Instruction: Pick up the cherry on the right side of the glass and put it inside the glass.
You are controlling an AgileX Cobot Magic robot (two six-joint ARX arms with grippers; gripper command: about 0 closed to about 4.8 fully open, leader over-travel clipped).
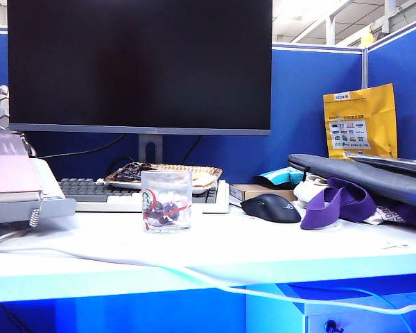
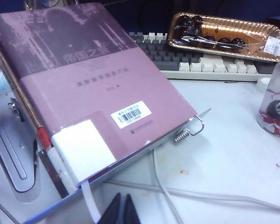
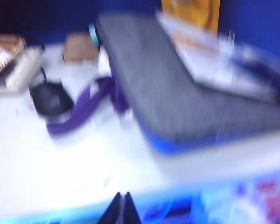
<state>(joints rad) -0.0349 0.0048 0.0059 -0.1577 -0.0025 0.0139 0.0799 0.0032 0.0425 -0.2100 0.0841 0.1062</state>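
Cherry [image 1: 168, 210] sits inside the glass [image 1: 166, 201]; we keep left hand [image 2: 121, 211] and right hand [image 3: 122, 207] pinched closed, empty, clear of the bench [image 1: 263, 243].

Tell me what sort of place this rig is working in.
Most likely an office cubicle desk: a large monitor over a keyboard, a computer mouse, and blue partition walls behind. The glass stands at the desk's front.

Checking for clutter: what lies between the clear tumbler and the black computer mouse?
The keyboard's right end and some white table between clear tumbler and black mouse, in the exterior view.
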